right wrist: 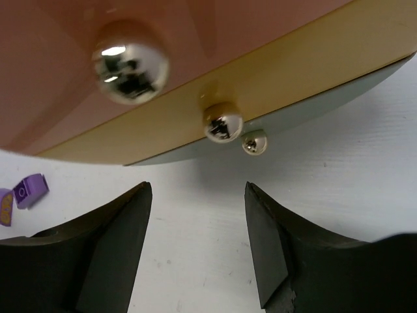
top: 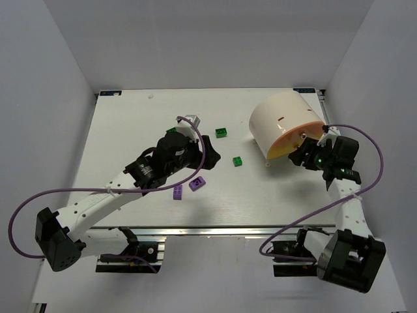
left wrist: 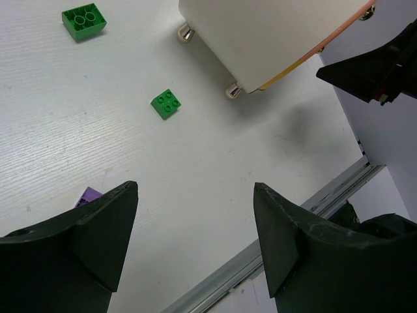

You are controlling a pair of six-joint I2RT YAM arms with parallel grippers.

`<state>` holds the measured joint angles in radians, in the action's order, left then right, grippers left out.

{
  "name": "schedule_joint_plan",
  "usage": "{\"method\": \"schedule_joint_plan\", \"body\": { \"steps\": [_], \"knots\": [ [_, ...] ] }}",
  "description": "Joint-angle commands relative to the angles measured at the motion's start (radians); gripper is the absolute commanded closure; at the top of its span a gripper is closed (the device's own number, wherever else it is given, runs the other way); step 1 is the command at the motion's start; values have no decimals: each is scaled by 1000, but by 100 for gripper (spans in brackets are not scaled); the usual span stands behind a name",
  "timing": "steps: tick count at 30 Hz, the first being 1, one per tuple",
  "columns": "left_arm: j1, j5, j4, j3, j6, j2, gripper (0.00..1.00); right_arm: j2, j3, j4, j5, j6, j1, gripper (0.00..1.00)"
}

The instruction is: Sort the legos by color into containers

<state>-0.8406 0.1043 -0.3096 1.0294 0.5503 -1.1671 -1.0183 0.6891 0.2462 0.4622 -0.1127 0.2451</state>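
A white table carries everything. The biggest thing on it is a cream tub, lying on its side at the far right with its orange face turned toward the right gripper. In the right wrist view that gripper's fingers stand spread, with only bare table between them. The tub's face rises just beyond the tips, not touching them, and three shiny knobs show on the tub.

The left gripper hangs over the middle of the table, its fingers also spread and holding nothing.

Between this gripper and the tub lie two green pieces. The near green brick is ahead of the gap between the fingers, well apart from the tips, and the far green brick is farther off. A third green brick sits on the far side of the left arm, partly hidden.

Two purple bricks lie close together on the near side of that arm. A corner of one peeks out just beside the left-hand finger in the left wrist view.
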Motion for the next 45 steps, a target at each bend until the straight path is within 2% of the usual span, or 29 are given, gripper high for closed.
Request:
{"method": "schedule_joint_plan", "body": {
  "steps": [1,9,21,24,29,31,34,45],
  "knots": [
    [3,2,4,40,-4,9,19,-69,21,-116,82,-54,39,35],
    [3,11,-2,44,0,12,19,-193,55,-222,200,-53,86,37],
    [3,2,14,54,11,-11,19,-224,32,-358,266,-18,92,50],
    [3,0,7,63,10,-19,19,-241,33,-369,271,-7,95,55],
    [3,3,4,70,7,-25,18,-246,33,-371,286,19,103,78],
    [3,5,7,70,7,-23,19,-232,35,-348,288,31,106,84],
    [3,8,12,63,10,-20,19,-201,33,-289,289,71,118,86],
    [3,8,27,46,13,-20,18,-62,12,-9,273,191,210,88]
  ]
}}
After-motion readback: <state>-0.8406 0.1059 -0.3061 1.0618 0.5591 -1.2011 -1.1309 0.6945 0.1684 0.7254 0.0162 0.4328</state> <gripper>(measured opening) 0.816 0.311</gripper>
